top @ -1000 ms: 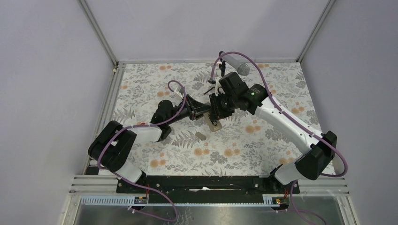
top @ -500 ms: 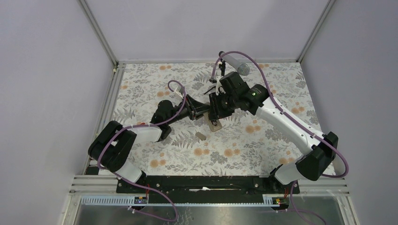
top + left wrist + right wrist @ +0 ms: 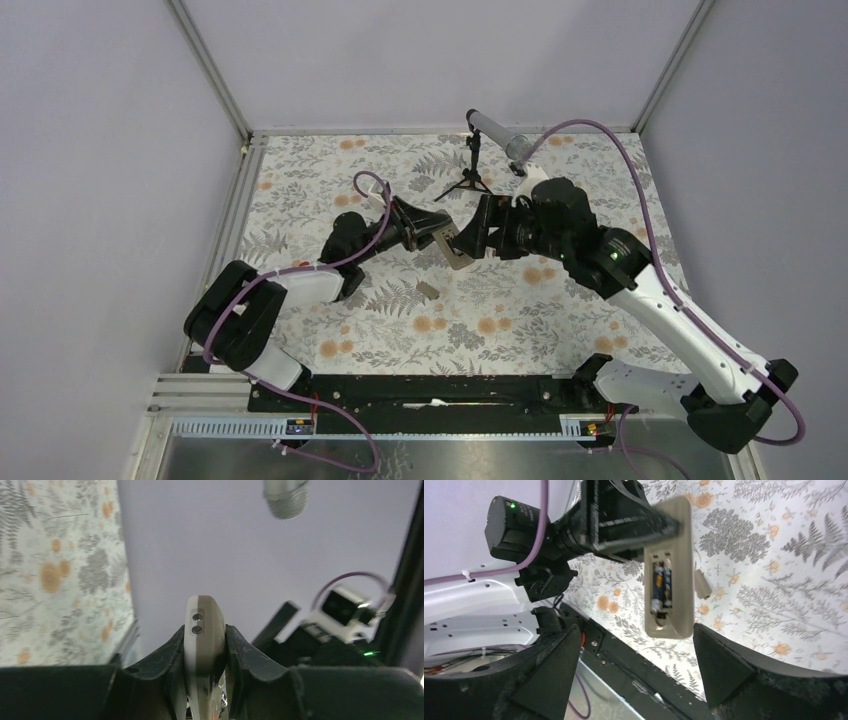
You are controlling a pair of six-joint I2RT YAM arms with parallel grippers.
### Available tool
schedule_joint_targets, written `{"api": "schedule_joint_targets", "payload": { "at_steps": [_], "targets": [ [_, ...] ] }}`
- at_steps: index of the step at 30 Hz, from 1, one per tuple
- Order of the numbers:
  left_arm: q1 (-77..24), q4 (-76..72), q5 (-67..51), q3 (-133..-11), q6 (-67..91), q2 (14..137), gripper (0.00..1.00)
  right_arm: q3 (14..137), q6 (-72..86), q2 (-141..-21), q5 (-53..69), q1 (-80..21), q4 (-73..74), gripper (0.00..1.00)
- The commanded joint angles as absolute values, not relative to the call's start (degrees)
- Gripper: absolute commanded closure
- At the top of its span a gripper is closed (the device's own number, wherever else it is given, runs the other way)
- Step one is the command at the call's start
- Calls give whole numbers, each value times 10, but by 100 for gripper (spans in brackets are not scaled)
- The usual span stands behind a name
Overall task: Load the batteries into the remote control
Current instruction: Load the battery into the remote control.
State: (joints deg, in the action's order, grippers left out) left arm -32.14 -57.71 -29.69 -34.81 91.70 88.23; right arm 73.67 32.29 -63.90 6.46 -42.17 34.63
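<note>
My left gripper [image 3: 432, 232] is shut on the remote control [image 3: 457, 258] and holds it off the table. The right wrist view shows the beige back of the remote control [image 3: 670, 570] with its compartment uncovered. Two batteries [image 3: 661, 587] lie side by side inside it. My right gripper [image 3: 636, 670] is open and stands back from the remote, with nothing between its fingers [image 3: 724, 665]. Seen from the left wrist, the remote's end [image 3: 202, 630] sticks up between the closed left fingers [image 3: 167, 655]. From above, the right gripper [image 3: 478, 235] is just right of the remote.
A small flat grey cover piece [image 3: 427, 290] lies on the floral mat below the remote; the right wrist view shows this cover piece [image 3: 702, 583] too. A grey cylinder on a black tripod [image 3: 478, 160] stands at the back. Metal rails border the mat [image 3: 560, 300].
My right gripper has opened wide and drawn back to the right from the remote, its arm swinging outward. The left gripper still grips the remote, now slightly turned.
</note>
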Motion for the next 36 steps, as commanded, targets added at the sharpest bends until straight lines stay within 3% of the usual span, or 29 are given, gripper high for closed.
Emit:
{"api": "schedule_joint_targets", "payload": {
  "at_steps": [1, 5, 18, 22, 29, 36],
  "targets": [
    [-329, -646, -242, -371, 1046, 829, 100, 665, 445, -588, 53, -424, 240, 10],
    [-330, -598, -224, -387, 1074, 795, 100, 656, 475, -575, 64, -423, 196, 9],
    [-330, -648, -213, -390, 1097, 797, 100, 593, 610, -563, 74, -424, 54, 6],
    [-330, -646, -205, -386, 1102, 791, 100, 577, 616, -557, 66, -424, 38, 20],
    [-330, -645, -199, -379, 1108, 788, 100, 548, 625, -537, 58, -424, -20, 19],
    [-332, -648, -200, -383, 1108, 788, 100, 540, 638, -543, 53, -424, -12, 30]
  ]
}}
